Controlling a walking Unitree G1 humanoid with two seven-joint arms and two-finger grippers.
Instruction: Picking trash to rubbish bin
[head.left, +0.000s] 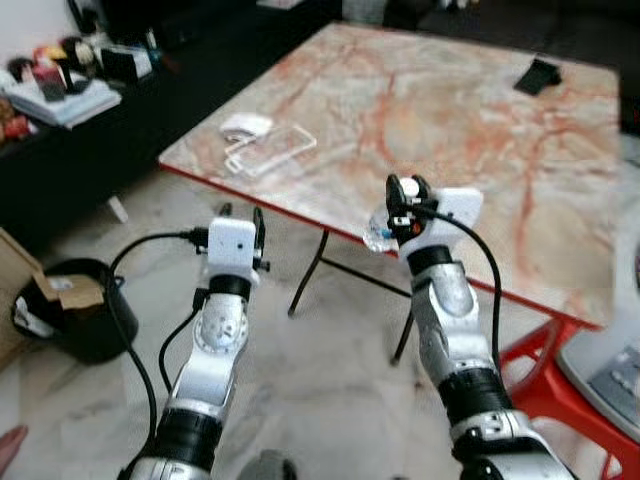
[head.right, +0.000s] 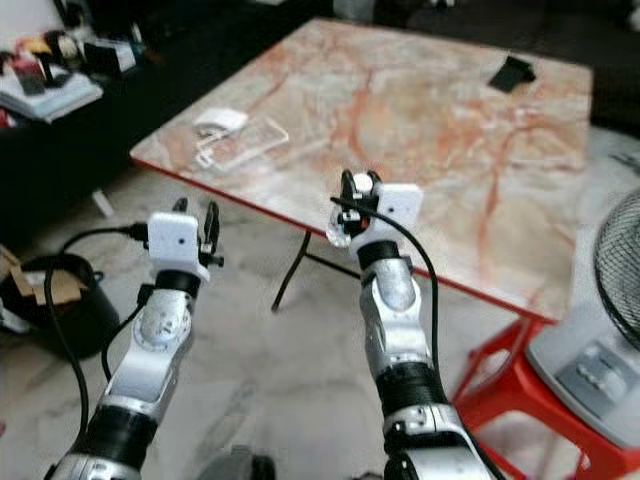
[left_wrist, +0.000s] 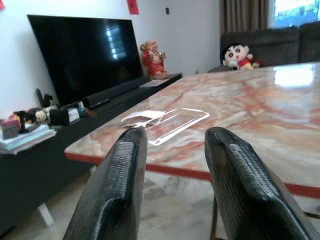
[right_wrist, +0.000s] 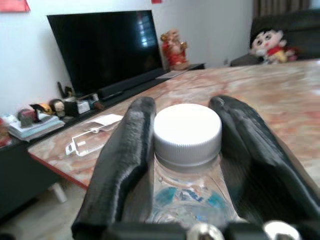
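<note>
Bottle (right_wrist: 187, 165) pinched between the fingers of the right end effector (head.left: 407, 200), held just over the near edge of the table (head.left: 470, 130), long axis across the fingers with the white cap pointing up. Carrying step by the look of it; next, turning away from the table toward the black bin (head.left: 75, 310) on the floor off its left corner and lowering over the opening. Left end effector (left_wrist: 172, 165) spread, holding nothing, in front of the table edge.

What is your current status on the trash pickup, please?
Right gripper shut on plastic bottle, at marble table edge. Left gripper open, empty. Rubbish bin on the floor to the left, cable beside it.
</note>
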